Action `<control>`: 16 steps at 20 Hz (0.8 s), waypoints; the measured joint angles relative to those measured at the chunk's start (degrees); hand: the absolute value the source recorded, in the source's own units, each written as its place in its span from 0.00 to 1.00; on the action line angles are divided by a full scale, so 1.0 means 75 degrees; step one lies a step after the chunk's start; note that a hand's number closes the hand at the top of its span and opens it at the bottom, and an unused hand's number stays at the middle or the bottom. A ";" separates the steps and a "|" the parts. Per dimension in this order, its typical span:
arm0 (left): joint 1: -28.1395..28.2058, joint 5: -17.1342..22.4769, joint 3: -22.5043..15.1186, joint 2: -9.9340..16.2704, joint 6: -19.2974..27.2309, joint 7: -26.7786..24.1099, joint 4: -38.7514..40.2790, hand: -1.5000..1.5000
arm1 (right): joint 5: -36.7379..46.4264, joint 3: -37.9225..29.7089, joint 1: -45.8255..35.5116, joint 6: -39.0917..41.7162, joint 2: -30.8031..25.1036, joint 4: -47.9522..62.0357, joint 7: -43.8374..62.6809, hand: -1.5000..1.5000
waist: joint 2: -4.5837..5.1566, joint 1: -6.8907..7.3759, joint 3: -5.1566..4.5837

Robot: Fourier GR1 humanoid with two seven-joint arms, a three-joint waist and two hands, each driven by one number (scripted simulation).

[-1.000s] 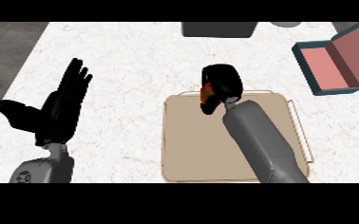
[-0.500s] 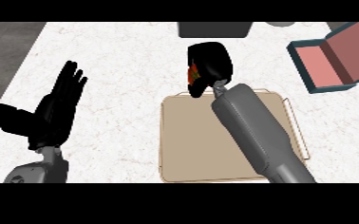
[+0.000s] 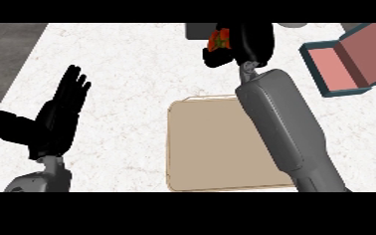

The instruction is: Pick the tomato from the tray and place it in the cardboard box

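My right hand (image 3: 248,42) is up near the far edge of the counter, fingers curled round the red tomato (image 3: 218,39), which shows only as a small red and green patch at the hand's left side. It hangs just in front of a dark grey box (image 3: 200,29) at the top edge, mostly hidden by the hand. The beige tray (image 3: 213,144) lies below, with my right forearm crossing its right side. My left hand (image 3: 58,112) rests open at the left, fingers up.
A teal case with a pink inside (image 3: 343,60) stands open at the right edge. A dark grey strip (image 3: 15,50) runs along the counter's left edge. A pale round object (image 3: 294,25) peeks in at the top.
My right hand has carried the tomato up off the tray and away from me toward the dark box at the far edge. The left hand has stayed put.
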 measured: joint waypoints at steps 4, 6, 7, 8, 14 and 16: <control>0.0032 0.0006 0.0032 0.0004 -0.0017 -0.0047 0.0012 0.50 | -0.0029 -0.0600 -0.0202 0.0083 -0.0517 -0.0339 0.0309 1.00 | 0.0004 -0.0005 -0.0001; -0.0052 -0.0018 0.0048 0.0017 0.0007 -0.0026 0.0050 0.50 | -0.0082 -0.0882 -0.0156 0.0070 -0.0753 -0.0389 0.0351 1.00 | 0.0010 -0.0004 -0.0001; -0.0083 0.0015 0.0085 0.0043 -0.0016 -0.0004 0.0065 0.50 | -0.0115 -0.1001 -0.0199 0.0133 -0.0846 -0.0362 0.0382 1.00 | 0.0014 0.0003 0.0000; -0.0065 0.0023 0.0077 0.0035 -0.0034 -0.0019 0.0056 0.50 | -0.0180 -0.1143 -0.0234 0.0163 -0.0980 -0.0265 0.0312 1.00 | 0.0016 0.0014 -0.0001; -0.0022 -0.0053 -0.0015 -0.0059 -0.0034 -0.0156 0.0108 0.50 | -0.0442 -0.1899 -0.0165 -0.0117 -0.1726 0.0485 -0.0231 1.00 | 0.0036 0.0056 0.0000; -0.0068 -0.0028 0.0029 -0.0025 -0.0074 -0.0185 0.0179 0.50 | -0.0383 -0.2074 -0.0233 -0.0303 -0.2026 0.0872 -0.0422 1.00 | 0.0045 0.0070 0.0002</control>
